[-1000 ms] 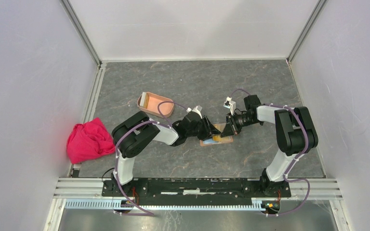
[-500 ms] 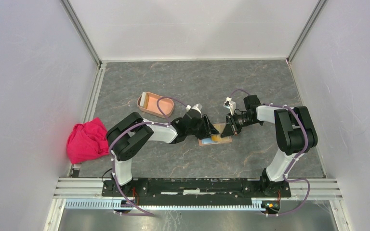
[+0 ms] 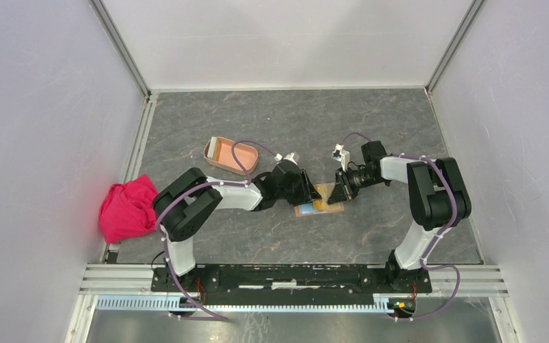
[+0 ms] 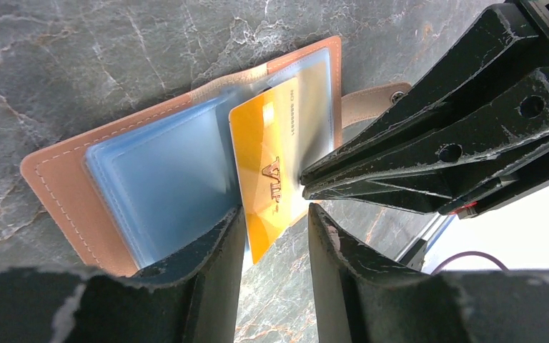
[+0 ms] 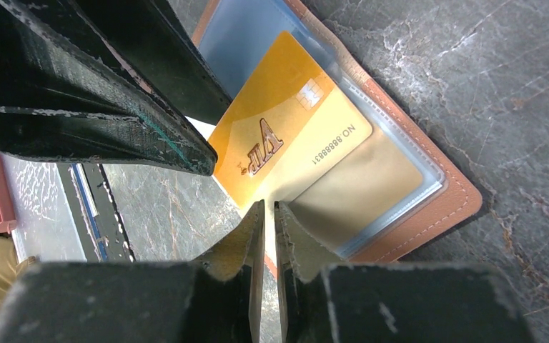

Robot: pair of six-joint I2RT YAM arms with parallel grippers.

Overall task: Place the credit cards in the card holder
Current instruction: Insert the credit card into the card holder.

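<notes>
Gold-orange plastic credit card (image 4: 275, 168) juts halfway from a clear sleeve of the open brown leather wallet (image 4: 57, 179) near the tabletop's centre. Left gripper (image 4: 275, 214) straddles its free end with fingers parted, likely to draw it out; whether they touch it is unclear. Right gripper (image 5: 268, 207), all but closed on the wallet's edge, bears down beside the sleeve, probably pinning the wallet. Salmon-pink oval card holder (image 3: 211, 148) sits toward the left edge, well apart.

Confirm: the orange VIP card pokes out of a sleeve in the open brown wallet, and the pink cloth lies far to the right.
Wrong: the top external view shows the pink cloth far to the left. The orange VIP card does poke from a sleeve in the open brown wallet.
</notes>
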